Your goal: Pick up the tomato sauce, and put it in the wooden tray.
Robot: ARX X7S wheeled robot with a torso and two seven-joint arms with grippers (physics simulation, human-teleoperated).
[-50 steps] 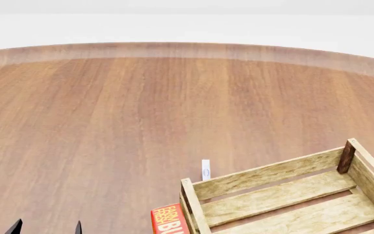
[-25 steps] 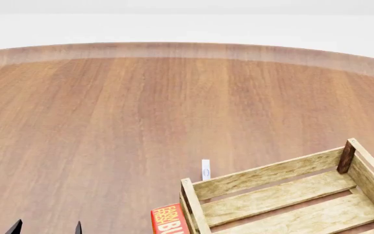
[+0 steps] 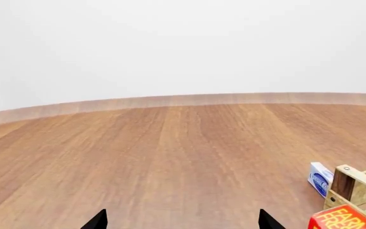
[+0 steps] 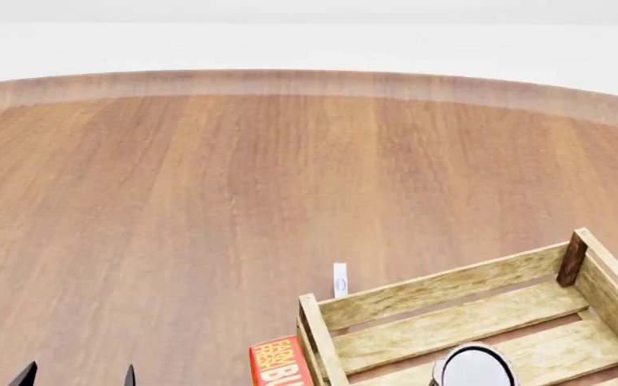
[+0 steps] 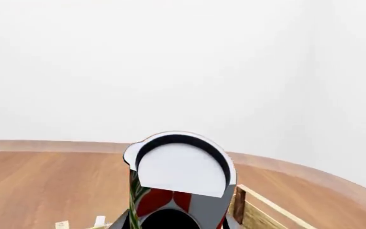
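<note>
**Half done: can lifted, release still to come**

I am holding the tomato sauce (image 5: 180,177) over the wooden tray (image 4: 438,286); in the head view its pale top is showing above the slats, so setting down is what remains. The right gripper (image 5: 170,220) is clamped around the can. My left gripper (image 3: 181,220) is idling spread wide, holding nothing.

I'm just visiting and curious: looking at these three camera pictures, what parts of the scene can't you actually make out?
- Tomato sauce: in the right wrist view it fills the foreground, hiding the right fingers; the head view's bottom edge cuts it off.
- Wooden tray: its near half is off-frame in the head view, so whether the can rests inside is unclear.
- Red box: lettering cut by the edge.
- Left fingers: only black tips show.
- Small blue-and-white item: print too small.
</note>
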